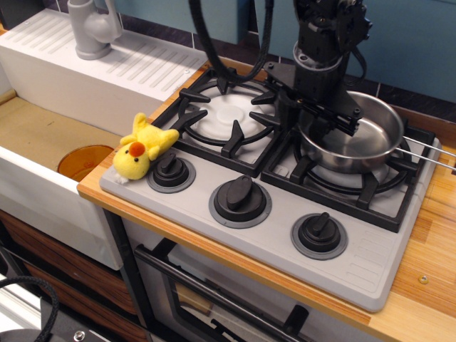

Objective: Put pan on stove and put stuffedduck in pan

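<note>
A teal wall [420, 43] runs along the back, edged at its foot by a dark strip [427, 100]. Below it lies a light wooden tabletop [427, 263] with pale stripes in the grain and a small screw head near its right end. To the left sits a white sink [43, 192] with a tan basin floor and an orange see-through bowl in it. Behind the basin a ribbed white drainboard [135, 64] carries a grey tap [92, 28]. Under the tabletop there is a grey oven front with a black bar handle [214, 296], and brown wood panelling [64, 271] shows at lower left. The light is soft and even.
</note>
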Robot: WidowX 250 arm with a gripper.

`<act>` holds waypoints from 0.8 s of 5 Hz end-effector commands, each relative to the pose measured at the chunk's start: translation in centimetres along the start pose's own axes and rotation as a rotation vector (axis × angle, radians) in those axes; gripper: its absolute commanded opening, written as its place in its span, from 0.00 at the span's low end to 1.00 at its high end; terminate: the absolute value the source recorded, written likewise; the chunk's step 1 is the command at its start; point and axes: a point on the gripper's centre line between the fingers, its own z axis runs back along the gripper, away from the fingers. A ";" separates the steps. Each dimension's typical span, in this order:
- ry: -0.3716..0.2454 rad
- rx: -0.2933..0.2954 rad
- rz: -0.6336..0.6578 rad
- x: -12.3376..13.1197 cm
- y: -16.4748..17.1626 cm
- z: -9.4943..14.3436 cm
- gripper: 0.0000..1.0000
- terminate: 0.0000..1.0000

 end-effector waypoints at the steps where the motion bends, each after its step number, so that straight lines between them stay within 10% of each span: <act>1: -0.032 0.003 -0.038 2.1 1.4 2.6 0.00 0.00; 4: 0.040 0.089 -0.033 1.8 2.9 9.4 0.00 0.00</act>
